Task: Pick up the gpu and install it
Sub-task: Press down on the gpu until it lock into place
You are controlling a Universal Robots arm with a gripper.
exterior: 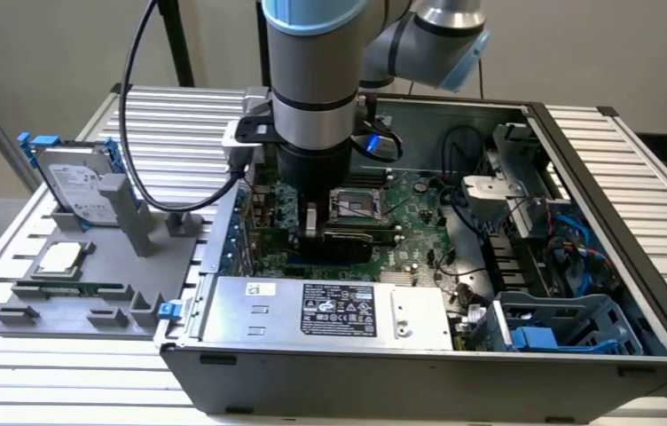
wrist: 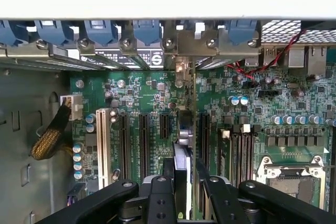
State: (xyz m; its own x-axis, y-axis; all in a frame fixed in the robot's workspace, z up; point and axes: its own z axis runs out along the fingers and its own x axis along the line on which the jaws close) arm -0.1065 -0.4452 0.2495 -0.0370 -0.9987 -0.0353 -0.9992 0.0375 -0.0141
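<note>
My end effector [wrist: 181, 190] is clamped on the thin green-and-black gpu card [wrist: 185, 129], held edge-on and upright inside the open grey metal computer case [exterior: 428, 351] so its edge lines up over the black expansion slots [wrist: 143, 137] on the green motherboard [wrist: 252, 108], silver bracket toward the case's rear wall.

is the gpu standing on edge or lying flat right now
On edge: in the wrist view the gpu stands upright between the gripper fingers, over the motherboard slots. Whether it's fully seated, cannot tell.
</note>
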